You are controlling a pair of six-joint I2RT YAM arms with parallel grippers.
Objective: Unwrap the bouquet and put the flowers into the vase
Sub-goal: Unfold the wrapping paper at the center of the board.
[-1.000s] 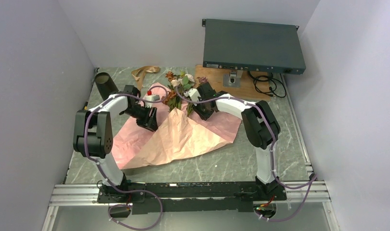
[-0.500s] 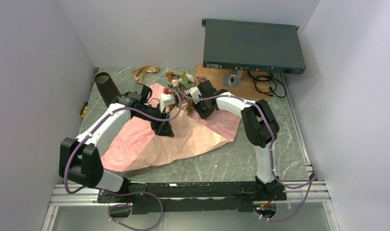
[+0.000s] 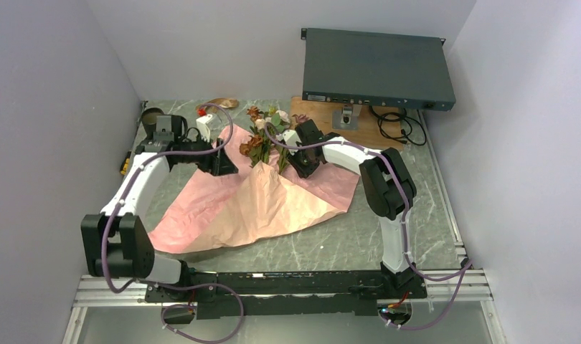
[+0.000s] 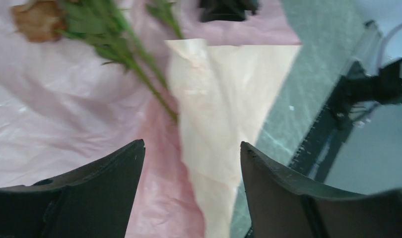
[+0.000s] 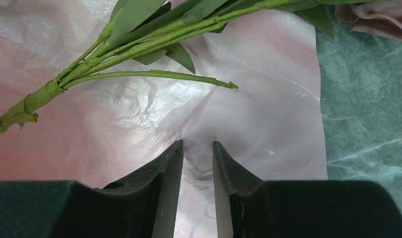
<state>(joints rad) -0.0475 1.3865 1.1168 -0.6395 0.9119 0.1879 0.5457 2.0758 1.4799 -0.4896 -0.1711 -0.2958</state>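
Hovering over the spread pink paper [image 3: 223, 208], the left hand [image 4: 190, 148] has its fingers [image 4: 104, 188] wide apart with nothing between them. Straight ahead of it a pale flap of the paper is folded over into a point. Ahead and to its left the green stems of the flowers [image 3: 267, 132] run across the sheet, with a rust-coloured rose at the far left edge of the wrist view, which is slightly blurred.

The flowers lie on the opened paper between the two hands, their lower stems partly under the folded flap, with their heads pointing to the far side of the desk [image 3: 388, 229]. The right hand [image 5: 197, 146] sits low on the paper just to their right. Its fingers are drawn close together on a puckered fold of the sheet, and creases run into the narrow gap. Ahead of its fingertips the stems, bound together at one end, cross from left to right, and one cut stem ends just beyond the tips.

The vase [image 3: 151, 115] stands upright to the left of the left hand, behind that arm's wrist and partly hidden by it. A tan ribbon [image 3: 223, 103] lies beyond the left hand. Beyond the right hand a dark grey box [image 3: 377, 68] sits raised above a wooden board [image 3: 313, 111].
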